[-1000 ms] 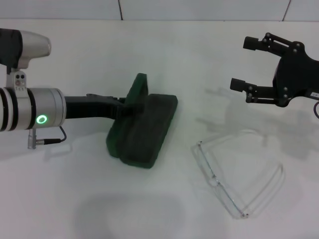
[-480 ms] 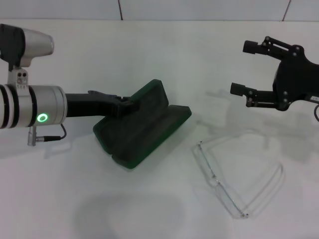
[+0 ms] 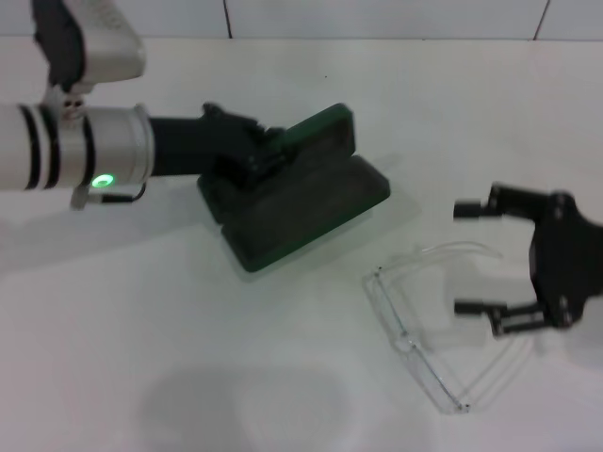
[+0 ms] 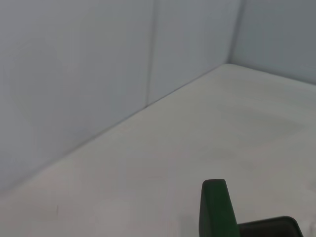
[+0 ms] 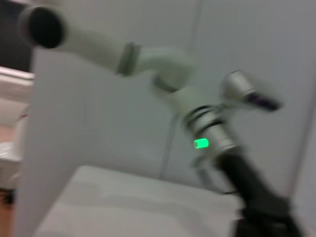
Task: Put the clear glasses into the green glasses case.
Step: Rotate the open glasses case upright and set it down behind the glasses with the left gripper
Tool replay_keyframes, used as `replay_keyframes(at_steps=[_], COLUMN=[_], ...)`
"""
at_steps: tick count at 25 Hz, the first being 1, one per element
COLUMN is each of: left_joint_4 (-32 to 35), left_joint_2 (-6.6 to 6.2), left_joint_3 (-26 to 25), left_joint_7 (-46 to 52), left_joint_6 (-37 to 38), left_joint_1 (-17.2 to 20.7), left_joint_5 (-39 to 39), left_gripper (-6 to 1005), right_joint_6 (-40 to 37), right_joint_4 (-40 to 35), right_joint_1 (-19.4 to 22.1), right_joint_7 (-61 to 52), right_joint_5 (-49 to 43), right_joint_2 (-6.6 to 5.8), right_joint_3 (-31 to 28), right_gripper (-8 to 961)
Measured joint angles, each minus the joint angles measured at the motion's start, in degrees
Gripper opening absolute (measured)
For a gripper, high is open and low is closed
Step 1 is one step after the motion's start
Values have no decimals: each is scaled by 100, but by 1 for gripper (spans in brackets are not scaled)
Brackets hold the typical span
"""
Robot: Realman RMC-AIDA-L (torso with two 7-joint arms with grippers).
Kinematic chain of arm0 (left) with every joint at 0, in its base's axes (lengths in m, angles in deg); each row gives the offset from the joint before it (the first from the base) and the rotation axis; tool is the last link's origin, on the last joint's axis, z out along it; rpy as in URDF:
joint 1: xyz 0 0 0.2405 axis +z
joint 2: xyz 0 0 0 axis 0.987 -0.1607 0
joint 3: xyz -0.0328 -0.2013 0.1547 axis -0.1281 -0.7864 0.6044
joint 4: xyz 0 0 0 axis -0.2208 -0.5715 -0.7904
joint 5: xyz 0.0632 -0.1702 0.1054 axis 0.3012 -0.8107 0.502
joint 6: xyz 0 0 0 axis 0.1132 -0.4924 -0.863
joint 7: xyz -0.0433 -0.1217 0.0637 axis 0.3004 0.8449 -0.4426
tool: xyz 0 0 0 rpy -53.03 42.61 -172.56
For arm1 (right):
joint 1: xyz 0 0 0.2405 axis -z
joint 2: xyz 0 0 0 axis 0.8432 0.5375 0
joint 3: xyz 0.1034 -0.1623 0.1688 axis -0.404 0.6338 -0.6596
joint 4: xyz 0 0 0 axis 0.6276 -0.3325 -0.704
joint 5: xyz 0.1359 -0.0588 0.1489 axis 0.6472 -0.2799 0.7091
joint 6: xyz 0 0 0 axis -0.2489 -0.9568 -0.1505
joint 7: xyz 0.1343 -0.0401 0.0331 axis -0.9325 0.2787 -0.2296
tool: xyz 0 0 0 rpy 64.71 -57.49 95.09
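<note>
Left hand (image 3: 259, 151) holding green glasses case (image 3: 301, 193) lid (case open); right hand (image 3: 471, 259) wide over clear glasses (image 3: 415, 348)

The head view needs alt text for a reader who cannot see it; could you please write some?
The left hand grips the raised lid of an open dark green hard glasses case on a white table. The open right hand hangs over fully transparent plastic glasses lying beside the case.

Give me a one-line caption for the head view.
Left gripper holds the open green glasses case; right gripper hangs open by the clear glasses.
</note>
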Motion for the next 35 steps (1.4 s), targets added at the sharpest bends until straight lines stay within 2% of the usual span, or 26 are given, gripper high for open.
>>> replay_keyframes(at_steps=[4,9,15,20,23,35], left_joint_4=[-104,-486,-1148,-1725,-1916,-2213], left_joint_2=[9,17,45,45,50,77], left_joint_3=[55,200,205,209,210,213], left_joint_7=[-979,-1808,-2430,-2609,-2730,-3053], left_joint_6=[14,44,72,36,-89,-521], left_joint_1=[-401,-1051,-1707,-2111,-2199,-2166], left_joint_5=[45,56,34,52,54,2], left_gripper=[202,207,212,216,219,230], right_joint_6=[-109,-101,-74,-67,-51,-47], right_joint_4=[-21,51,157,256,262,230], right_joint_1=[118,225,292,261,256,174], right_joint_7=[167,280,461,550,573,639], right_joint_5=[-346,-440,-448,-452,-454,-454], right_joint_2=[75,108,119,127,128,128], right_joint_3=[15,171,217,220,220,229], right_gripper=[859,859,859,860,860,859])
